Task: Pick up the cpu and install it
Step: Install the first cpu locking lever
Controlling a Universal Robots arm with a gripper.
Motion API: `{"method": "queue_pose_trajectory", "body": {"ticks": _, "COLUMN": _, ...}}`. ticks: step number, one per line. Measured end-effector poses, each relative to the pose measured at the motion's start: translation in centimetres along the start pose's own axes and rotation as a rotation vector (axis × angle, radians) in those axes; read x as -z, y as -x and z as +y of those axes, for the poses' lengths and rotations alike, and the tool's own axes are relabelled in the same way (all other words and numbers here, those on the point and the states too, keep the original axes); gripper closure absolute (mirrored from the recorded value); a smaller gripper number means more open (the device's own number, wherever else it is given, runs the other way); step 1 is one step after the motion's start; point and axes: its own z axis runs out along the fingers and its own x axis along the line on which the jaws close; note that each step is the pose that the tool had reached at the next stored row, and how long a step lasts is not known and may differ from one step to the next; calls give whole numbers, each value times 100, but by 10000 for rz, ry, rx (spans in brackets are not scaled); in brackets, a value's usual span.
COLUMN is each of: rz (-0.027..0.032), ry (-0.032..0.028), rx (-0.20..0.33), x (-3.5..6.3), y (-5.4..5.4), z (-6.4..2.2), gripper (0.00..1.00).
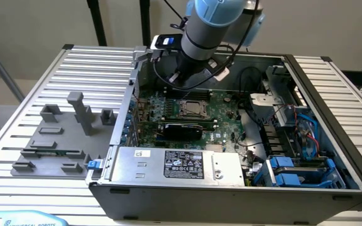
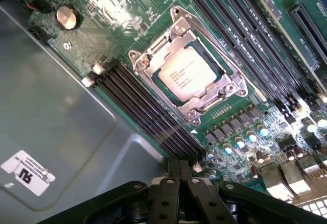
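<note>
The cpu (image 2: 185, 75), a small square chip with a silvery-white top, lies flat inside the metal frame of its socket (image 2: 231, 82) on the green motherboard. In the exterior view the cpu (image 1: 192, 109) sits near the middle of the open computer case (image 1: 231, 197). My gripper (image 2: 179, 167) hangs above the board, apart from the chip, its two black fingers pressed together with nothing between them. From the exterior view the gripper (image 1: 190, 86) sits just beyond the socket, at the back of the case.
A grey tray with plastic blocks (image 1: 74, 108) and a thin green memory stick (image 1: 58, 152) lies on the slatted table at the exterior view's left. Inside the case are a power supply (image 1: 181, 165), blue drive bays (image 1: 300, 174), cables (image 1: 250, 77) and black memory slots (image 2: 153, 112).
</note>
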Motion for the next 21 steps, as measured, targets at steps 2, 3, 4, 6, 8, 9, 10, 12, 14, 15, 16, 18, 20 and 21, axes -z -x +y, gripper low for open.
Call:
{"method": "queue_pose_trajectory", "body": {"ticks": 2, "rz": 1, "ry": 2, "rx": -9, "x": 1, "y": -23, "z": 38, "gripper": 89}}
{"method": "queue_pose_trajectory", "body": {"ticks": 3, "rz": 4, "ry": 3, "rx": -15, "x": -2, "y": -26, "z": 53, "gripper": 89}}
{"method": "queue_pose_trajectory", "body": {"ticks": 4, "rz": 7, "ry": 4, "rx": -22, "x": -6, "y": -24, "z": 61, "gripper": 89}}
{"method": "queue_pose_trajectory", "body": {"ticks": 6, "rz": 16, "ry": 4, "rx": -22, "x": -16, "y": -16, "z": 71, "gripper": 89}}
{"method": "queue_pose_trajectory", "body": {"ticks": 8, "rz": 27, "ry": 19, "rx": -14, "x": -44, "y": -8, "z": 85, "gripper": 89}}
{"method": "queue_pose_trajectory", "body": {"ticks": 9, "rz": 31, "ry": 22, "rx": -11, "x": -60, "y": -5, "z": 93, "gripper": 89}}
{"method": "queue_pose_trajectory", "body": {"ticks": 10, "rz": 34, "ry": 24, "rx": -9, "x": -77, "y": -1, "z": 100, "gripper": 89}}
{"method": "queue_pose_trajectory", "body": {"ticks": 12, "rz": 42, "ry": 32, "rx": -4, "x": -111, "y": 6, "z": 114, "gripper": 89}}
{"method": "queue_pose_trajectory", "body": {"ticks": 14, "rz": 53, "ry": 48, "rx": 4, "x": -144, "y": 13, "z": 128, "gripper": 89}}
{"method": "queue_pose_trajectory", "body": {"ticks": 15, "rz": 60, "ry": 56, "rx": 9, "x": -161, "y": 16, "z": 135, "gripper": 89}}
{"method": "queue_pose_trajectory", "body": {"ticks": 16, "rz": 68, "ry": 65, "rx": 16, "x": -177, "y": 19, "z": 141, "gripper": 89}}
{"method": "queue_pose_trajectory", "body": {"ticks": 18, "rz": 82, "ry": 87, "rx": 41, "x": -209, "y": 21, "z": 150, "gripper": 89}}
{"method": "queue_pose_trajectory", "body": {"ticks": 20, "rz": 78, "ry": 92, "rx": 72, "x": -239, "y": 18, "z": 152, "gripper": 89}}
{"method": "queue_pose_trajectory", "body": {"ticks": 21, "rz": 72, "ry": 90, "rx": 88, "x": -253, "y": 14, "z": 151, "gripper": 89}}
